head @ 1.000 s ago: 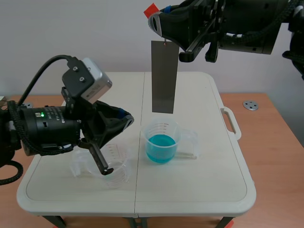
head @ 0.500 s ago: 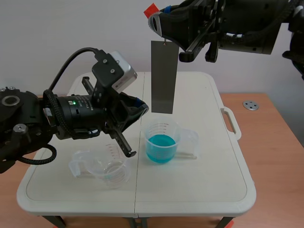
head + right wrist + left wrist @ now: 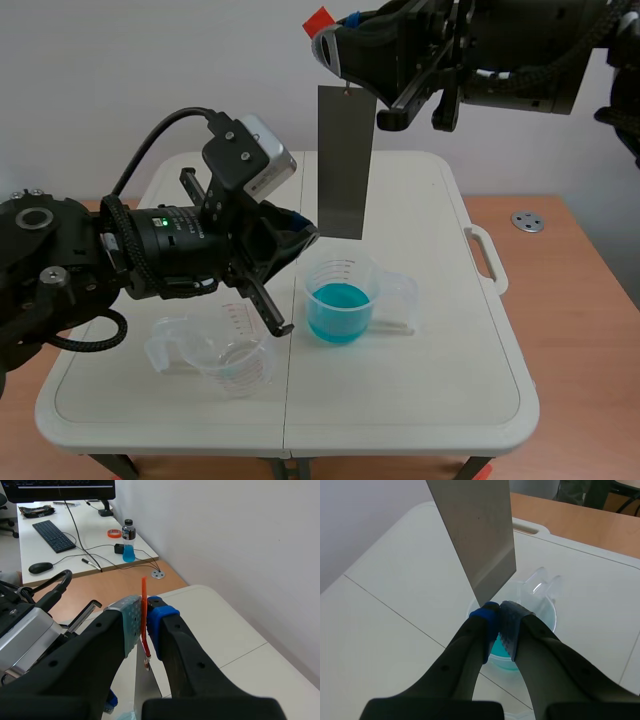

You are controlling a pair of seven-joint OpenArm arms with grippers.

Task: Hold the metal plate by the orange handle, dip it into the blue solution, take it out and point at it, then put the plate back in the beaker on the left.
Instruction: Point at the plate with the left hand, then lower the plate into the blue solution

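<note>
Table (image 3: 430, 400), white, against a pale wall (image 3: 150, 70) — left end effector (image 3: 499, 611) closed, right end effector (image 3: 145, 612) clamping orange handle (image 3: 144, 586).

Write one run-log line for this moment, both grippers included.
step: pointing | right gripper: shut on orange handle | metal plate: hangs above blue solution beaker | left gripper: shut, tips near plate's lower edge
</note>
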